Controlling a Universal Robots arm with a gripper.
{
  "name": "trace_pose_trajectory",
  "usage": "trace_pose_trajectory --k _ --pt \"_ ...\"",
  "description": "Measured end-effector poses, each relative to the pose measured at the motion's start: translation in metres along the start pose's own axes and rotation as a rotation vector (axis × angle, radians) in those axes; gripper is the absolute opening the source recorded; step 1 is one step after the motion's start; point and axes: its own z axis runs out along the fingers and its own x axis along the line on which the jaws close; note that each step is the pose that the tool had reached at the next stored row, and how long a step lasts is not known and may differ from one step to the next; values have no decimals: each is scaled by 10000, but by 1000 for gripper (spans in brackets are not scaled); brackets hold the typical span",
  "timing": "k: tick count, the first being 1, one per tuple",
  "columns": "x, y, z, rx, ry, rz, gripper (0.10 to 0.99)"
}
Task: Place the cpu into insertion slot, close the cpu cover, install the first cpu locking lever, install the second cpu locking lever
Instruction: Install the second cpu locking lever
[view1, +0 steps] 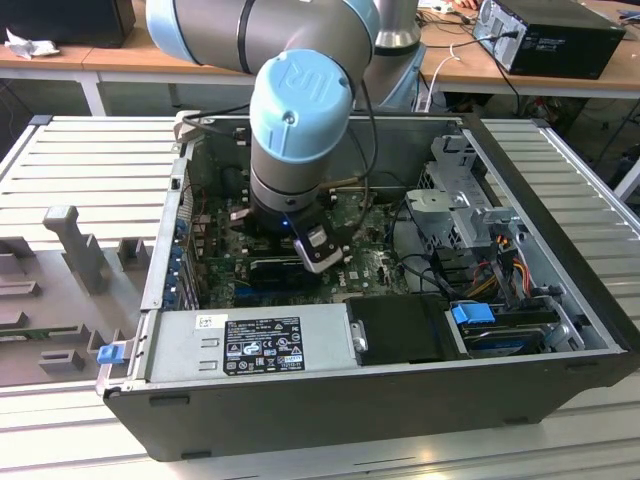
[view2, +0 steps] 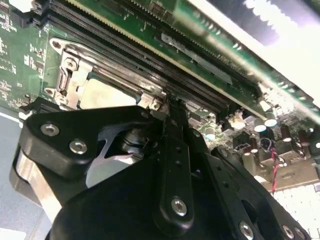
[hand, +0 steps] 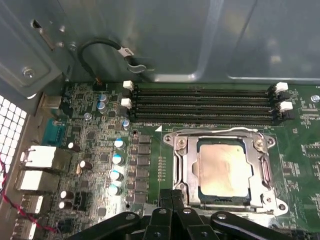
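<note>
The cpu lies seated in the insertion slot on the green motherboard, directly ahead of the gripper, whose black fingers are drawn together with nothing between them, their tips at the socket's near edge. In both wrist views the chip shows a pale beige-silver face, flat and square, framed by the cpu cover, a silvery metal plate with a cut-out centre lying down flat around it (the chip's face shows through the opening). In the second wrist view the cpu sits just past the gripper's fingertips. Four long black memory slots run along the board's edge beyond the socket. In the exterior view the arm reaches down into the open computer case.
</note>
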Motion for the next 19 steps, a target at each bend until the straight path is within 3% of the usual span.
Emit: trace_pose_trajectory --k 5,19 --pt "7 21 -9 -2 3 -1 106" --pt "22 130 -263 -2 22 10 106"
